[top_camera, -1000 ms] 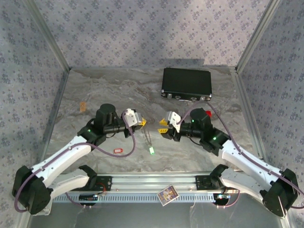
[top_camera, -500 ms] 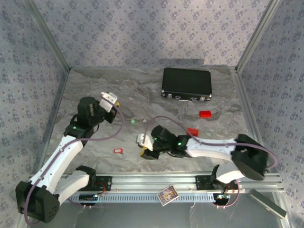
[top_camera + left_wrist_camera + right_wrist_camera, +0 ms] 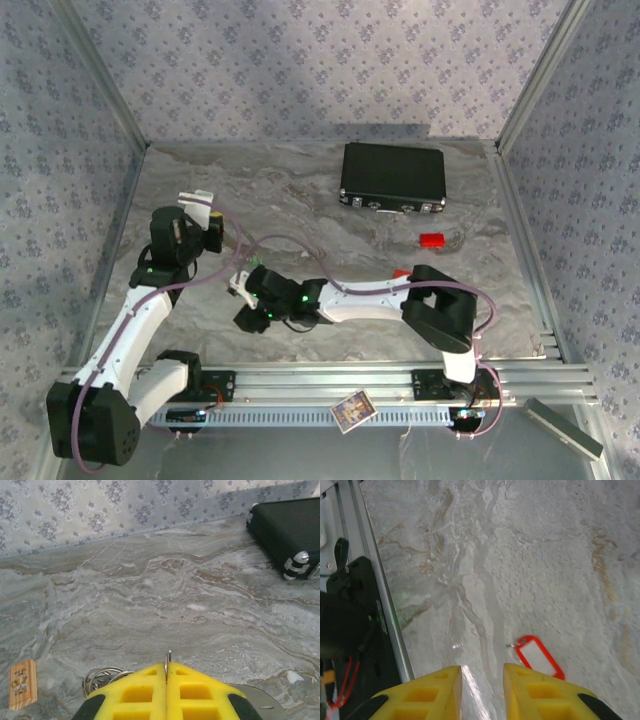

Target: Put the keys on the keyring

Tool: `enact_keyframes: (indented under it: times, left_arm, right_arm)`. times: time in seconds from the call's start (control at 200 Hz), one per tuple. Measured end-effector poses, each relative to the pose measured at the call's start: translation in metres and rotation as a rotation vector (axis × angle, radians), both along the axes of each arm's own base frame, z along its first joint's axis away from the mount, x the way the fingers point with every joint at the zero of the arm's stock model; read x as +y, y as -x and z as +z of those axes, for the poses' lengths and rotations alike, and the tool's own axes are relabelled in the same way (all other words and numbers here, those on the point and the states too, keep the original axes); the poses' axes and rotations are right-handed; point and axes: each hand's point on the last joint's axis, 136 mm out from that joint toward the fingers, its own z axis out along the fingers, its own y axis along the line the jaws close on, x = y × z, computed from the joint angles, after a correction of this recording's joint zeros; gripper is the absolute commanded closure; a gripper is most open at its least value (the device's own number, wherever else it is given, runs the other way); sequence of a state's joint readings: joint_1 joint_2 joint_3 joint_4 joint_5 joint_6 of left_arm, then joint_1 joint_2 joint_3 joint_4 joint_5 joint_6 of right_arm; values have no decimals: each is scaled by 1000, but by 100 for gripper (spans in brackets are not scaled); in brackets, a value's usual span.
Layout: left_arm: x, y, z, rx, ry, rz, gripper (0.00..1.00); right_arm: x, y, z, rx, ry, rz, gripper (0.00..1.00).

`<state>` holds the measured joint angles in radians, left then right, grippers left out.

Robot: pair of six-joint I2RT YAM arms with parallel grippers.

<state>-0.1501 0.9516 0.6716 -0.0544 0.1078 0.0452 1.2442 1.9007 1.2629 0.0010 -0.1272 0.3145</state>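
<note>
Left wrist view tells most of it: the left gripper point(image 3: 167, 669) is seen clamped tight on the keyring point(image 3: 103, 675). A thin bit of wire is pinched at the seam of the yellow fingers point(image 3: 135, 695) and the loops hang off to one side, all of it held up above the marble table point(image 3: 150, 595). From the right wrist, the right gripper point(image 3: 482, 677) is seen with jaws apart and nothing between them, low over the red key point(image 3: 539, 657), which lies flat on the table just beside one finger. The green key has already been threaded, by the look of it. Red one is to be picked up and fed on next.
</note>
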Motion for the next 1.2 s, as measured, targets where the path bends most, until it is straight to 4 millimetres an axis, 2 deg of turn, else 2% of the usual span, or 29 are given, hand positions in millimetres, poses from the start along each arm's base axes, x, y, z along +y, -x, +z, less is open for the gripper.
enact_keyframes:
  times: [0.09,0.2,0.475,0.62,0.899,1.099,1.199]
  left_arm:
    - [6,-1,-3,5,8,30,100]
    - [12,-3,-5,-1,20,62,100]
    - [14,-3,-5,-7,29,71,100]
    - [14,-4,-5,-9,30,71,100]
    - [14,-4,-4,-12,30,70,100]
    - [13,-4,-4,-12,31,68,100]
    - [13,-4,-4,-11,31,67,100]
  right_arm:
    - [5,-6,-4,33,29,-29,63]
    - [8,-12,-17,71,90,-54,59]
    - [15,-24,-54,66,234,-79,56]
    - [10,-29,-69,47,290,-85,55]
    - [13,-30,-72,11,324,-76,55]
    - [9,-29,-75,-50,363,-72,63]
    - [1,-28,-76,-70,378,-74,66]
